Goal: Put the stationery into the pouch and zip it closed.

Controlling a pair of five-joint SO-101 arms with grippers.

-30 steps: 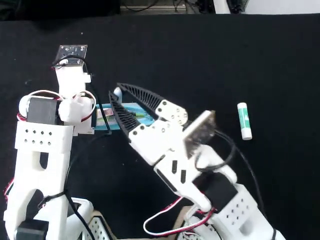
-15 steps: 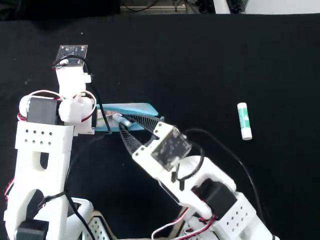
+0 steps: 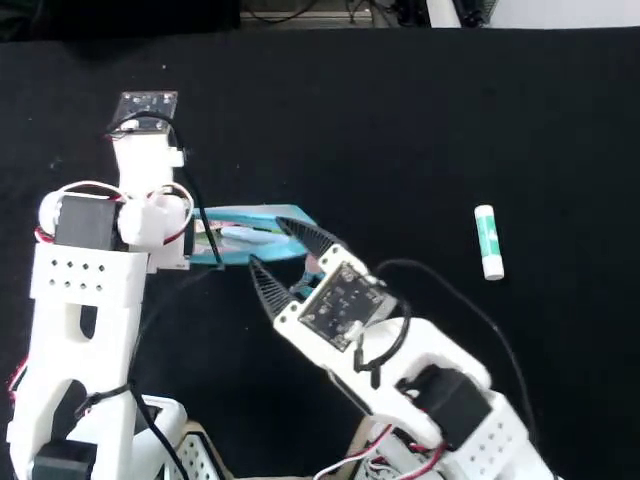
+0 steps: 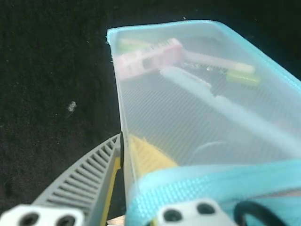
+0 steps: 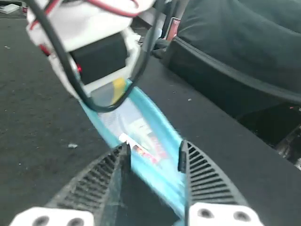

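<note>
The teal-edged clear pouch [image 3: 262, 216] lies on the black table, and my left gripper [image 3: 196, 242] is shut on its left end. Through the mesh wall of the pouch [image 4: 197, 127] I see a pink eraser [image 4: 149, 56], a pale blue pen [image 4: 221, 106] and a yellow item [image 4: 146, 159]. My left gripper [image 4: 124, 160] pinches that wall. My right gripper [image 3: 268, 243] stands open, its fingers astride the pouch's right end. In the right wrist view the pouch [image 5: 150, 127] runs between the two black fingertips of my right gripper [image 5: 154, 148]. A green-and-white glue stick [image 3: 488, 242] lies alone at the right.
The left arm's white body [image 5: 89, 37] rises just behind the pouch in the right wrist view. The black cloth [image 3: 400, 120] covers the whole table, with bare room at the back and around the glue stick.
The right gripper came down from above the pouch to its right end and drew back slightly. The pale pen it carried now lies inside the pouch. The left arm stayed still.
</note>
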